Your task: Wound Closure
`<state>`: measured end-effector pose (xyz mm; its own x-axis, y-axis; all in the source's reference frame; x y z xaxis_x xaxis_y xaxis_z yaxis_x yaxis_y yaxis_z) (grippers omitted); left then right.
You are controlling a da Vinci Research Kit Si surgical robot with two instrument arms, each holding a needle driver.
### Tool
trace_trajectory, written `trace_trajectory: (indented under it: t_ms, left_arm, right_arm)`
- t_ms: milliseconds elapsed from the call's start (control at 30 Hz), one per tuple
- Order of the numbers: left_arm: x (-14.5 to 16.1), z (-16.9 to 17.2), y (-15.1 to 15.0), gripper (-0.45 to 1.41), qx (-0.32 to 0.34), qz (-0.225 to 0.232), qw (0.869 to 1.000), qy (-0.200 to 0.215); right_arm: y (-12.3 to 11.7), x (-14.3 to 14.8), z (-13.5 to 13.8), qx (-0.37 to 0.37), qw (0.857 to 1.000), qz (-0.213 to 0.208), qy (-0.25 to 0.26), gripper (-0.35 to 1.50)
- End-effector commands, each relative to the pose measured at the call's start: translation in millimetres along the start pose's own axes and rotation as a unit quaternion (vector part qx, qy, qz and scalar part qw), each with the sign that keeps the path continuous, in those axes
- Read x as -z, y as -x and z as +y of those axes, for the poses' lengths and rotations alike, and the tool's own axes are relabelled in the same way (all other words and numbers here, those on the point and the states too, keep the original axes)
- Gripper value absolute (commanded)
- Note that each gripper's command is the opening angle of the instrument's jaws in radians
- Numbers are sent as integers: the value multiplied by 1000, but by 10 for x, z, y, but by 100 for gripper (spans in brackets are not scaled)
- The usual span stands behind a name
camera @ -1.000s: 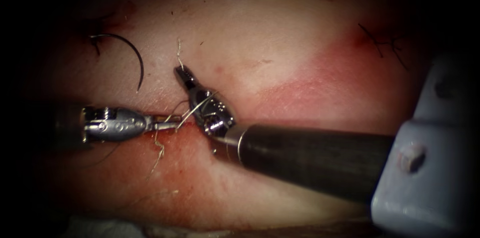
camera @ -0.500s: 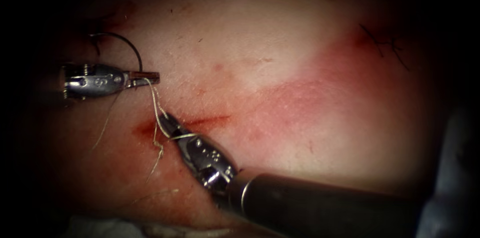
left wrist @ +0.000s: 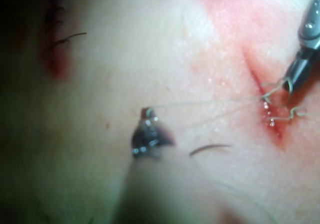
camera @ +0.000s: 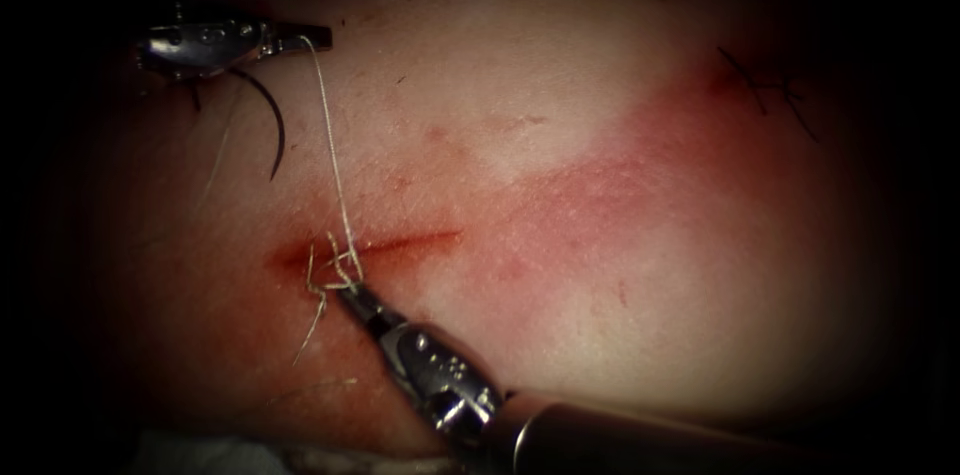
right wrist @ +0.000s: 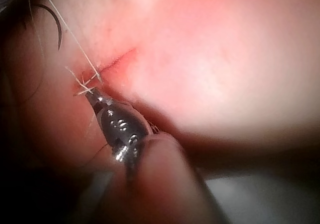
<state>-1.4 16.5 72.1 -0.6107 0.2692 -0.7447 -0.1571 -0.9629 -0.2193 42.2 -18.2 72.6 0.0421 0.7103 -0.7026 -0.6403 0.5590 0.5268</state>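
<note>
Across the tissue we are drawing the thread taut: the left tool, clamped on it, is rising away; the right tool, closed on thread, is holding at the cut; the needle is lying free, left.

Surgical training bench, lab setting. Evidence: pale tissue slab, center of endoscope frame, with short red cut and red fluid at its left end. Loose curved needle upper left. Fine thread strung taut above cut. Dark stitches upper right. Dark vignette around frame edges, endoscope lighting.
</note>
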Motion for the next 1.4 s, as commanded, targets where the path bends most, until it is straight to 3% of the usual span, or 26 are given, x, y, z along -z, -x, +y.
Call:
trace_trajectory:
  t_ms: [33,333,433,700,833,1133,1167,1200,1233,1267,1300,1400]
  left_arm:
    - [-2,-12,-5,-45,0,2,1000,-6]
    - [3,-56,-29,-45,12,6,1000,-19]
    - [0,-68,-35,-45,15,5,1000,-22]
    - [1,-87,-40,-45,24,6,999,-29]
    - [6,-107,-46,-45,26,9,998,-52]
    - [10,-79,-47,-45,18,8,998,-53]
    - [12,-73,-47,-45,18,9,998,-52]
    - [16,-63,-46,-45,15,10,999,-48]
    - [17,-60,-46,-45,15,10,999,-48]
    - [21,-55,-46,-45,15,10,999,-47]
    - [28,-49,-46,-45,13,9,999,-44]
    - [43,-41,-49,-45,13,11,999,-38]
  right_arm:
    - [25,-5,-16,3,1000,-14,-12,-35]
    - [52,4,-36,67,993,-68,-63,-35]
    - [64,20,-43,99,986,-91,-100,-35]
    - [67,30,-37,138,979,-92,-117,-35]
    - [74,30,-38,142,979,-96,-115,-35]
    - [73,27,-33,145,979,-98,-104,-35]
    - [73,28,-33,145,979,-98,-106,19]
    - [72,33,-33,144,977,-99,-119,94]
    - [71,35,-33,143,977,-99,-123,118]
    - [69,39,-33,169,972,-95,-131,140]
    - [63,47,-33,175,971,-95,-135,148]
    - [47,67,-35,163,969,-98,-155,148]
